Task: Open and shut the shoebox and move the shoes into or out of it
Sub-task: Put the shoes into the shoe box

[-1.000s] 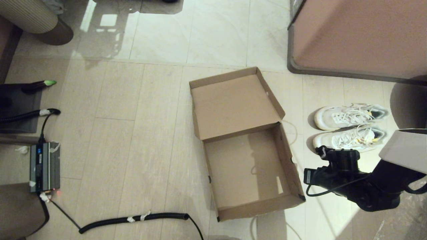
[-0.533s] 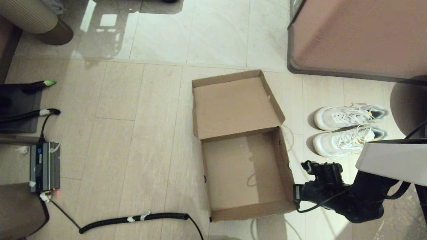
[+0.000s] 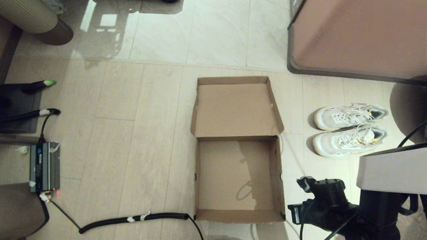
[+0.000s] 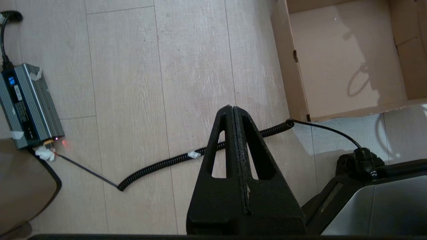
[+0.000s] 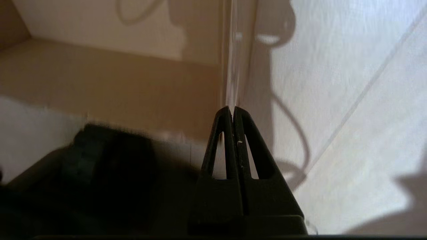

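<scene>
The brown cardboard shoebox (image 3: 276,173) lies open and empty on the floor, its hinged lid (image 3: 233,110) folded flat behind it. Both white sneakers (image 3: 347,117) (image 3: 345,141) lie side by side on the floor to its right, toes toward the box. My right gripper (image 3: 302,182) is shut and empty, low beside the box's right wall near the front corner, a small gap from it. The right wrist view has the gripper (image 5: 232,108) pointing at that wall's edge (image 5: 230,66). The left gripper (image 4: 232,107) is shut and empty, parked over bare floor left of the box (image 4: 333,66).
A large pinkish-brown block with a grey base (image 3: 360,36) stands at the back right. A black coiled cable (image 3: 133,219) runs along the floor up to the box's front left corner. A grey power unit (image 3: 45,166) sits at the far left.
The shoebox has turned from slanted to square with me, its near end swinging left. My right gripper has drawn back toward me and to the left. The shoes have not moved.
</scene>
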Tool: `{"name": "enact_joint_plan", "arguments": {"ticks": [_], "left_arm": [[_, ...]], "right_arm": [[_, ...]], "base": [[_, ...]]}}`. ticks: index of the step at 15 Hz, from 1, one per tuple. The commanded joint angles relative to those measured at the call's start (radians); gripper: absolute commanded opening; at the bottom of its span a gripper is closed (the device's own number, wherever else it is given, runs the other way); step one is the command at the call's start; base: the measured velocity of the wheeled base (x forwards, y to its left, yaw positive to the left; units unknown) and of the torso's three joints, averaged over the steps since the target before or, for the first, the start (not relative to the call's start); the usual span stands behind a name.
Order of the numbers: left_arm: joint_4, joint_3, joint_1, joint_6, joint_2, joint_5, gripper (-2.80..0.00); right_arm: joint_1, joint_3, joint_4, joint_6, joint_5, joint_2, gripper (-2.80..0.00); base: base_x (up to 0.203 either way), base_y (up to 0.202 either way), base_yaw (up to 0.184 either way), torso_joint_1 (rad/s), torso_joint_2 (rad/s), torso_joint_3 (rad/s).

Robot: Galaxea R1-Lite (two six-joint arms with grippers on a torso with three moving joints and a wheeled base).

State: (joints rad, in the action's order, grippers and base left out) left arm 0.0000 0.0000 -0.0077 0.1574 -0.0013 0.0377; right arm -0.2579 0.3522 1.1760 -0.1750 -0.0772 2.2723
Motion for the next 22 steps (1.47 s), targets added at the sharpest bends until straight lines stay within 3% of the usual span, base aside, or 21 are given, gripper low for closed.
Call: {"name": "enact_joint_plan", "arguments": {"ticks": [1,4,6,9,12,15,17,18,19,22], "left_arm": [[0.000,0.000,0.000,-0.004,0.000,-0.001,-2.80],[0.000,0.000,0.000,-0.006,0.000,0.001,-2.80],[0.000,0.000,0.000,-0.008,0.000,0.001,-2.80],[0.000,0.000,0.000,-0.007,0.000,0.001,-2.80],[0.002,0.000,0.000,-0.012,0.000,-0.002,-2.80],[0.003,0.000,0.000,-0.041,0.000,-0.009,-2.80],[0.002,0.000,0.000,-0.045,0.000,-0.015,-2.80],[0.002,0.000,0.000,-0.045,0.000,-0.012,-2.80],[0.003,0.000,0.000,-0.045,0.000,-0.012,-2.80],[0.003,0.000,0.000,-0.045,0.000,-0.012,-2.80]], "right_arm": [[0.013,-0.097,0.017,-0.006,0.000,-0.114,-2.80],[0.173,-0.071,0.030,-0.007,0.002,-0.232,-2.80],[0.266,0.111,-0.056,-0.005,0.008,-0.274,-2.80],[0.357,0.501,-0.461,-0.077,0.011,-0.343,-2.80],[0.418,0.986,-0.911,-0.303,0.025,-0.326,-2.80],[0.494,1.426,-1.303,-0.665,0.078,-0.231,-2.80],[0.563,1.565,-1.532,-0.963,0.106,-0.187,-2.80],[0.589,1.573,-1.564,-1.011,0.113,-0.184,-2.80],[0.622,1.551,-1.579,-1.026,0.118,-0.186,0.00],[0.688,1.547,-1.584,-1.033,0.125,-0.151,0.00]], "base": [[0.000,0.000,0.000,0.000,0.00,0.000],[0.000,0.000,0.000,0.000,0.00,0.000],[0.000,0.000,0.000,0.000,0.00,0.000],[0.000,0.000,0.000,0.000,0.00,0.000],[0.000,0.000,0.000,0.000,0.00,0.000],[0.000,0.000,0.000,0.000,0.00,0.000],[0.000,0.000,0.000,0.000,0.00,0.000],[0.000,0.000,0.000,0.000,0.00,0.000],[0.000,0.000,0.000,0.000,0.00,0.000],[0.000,0.000,0.000,0.000,0.00,0.000]]}}
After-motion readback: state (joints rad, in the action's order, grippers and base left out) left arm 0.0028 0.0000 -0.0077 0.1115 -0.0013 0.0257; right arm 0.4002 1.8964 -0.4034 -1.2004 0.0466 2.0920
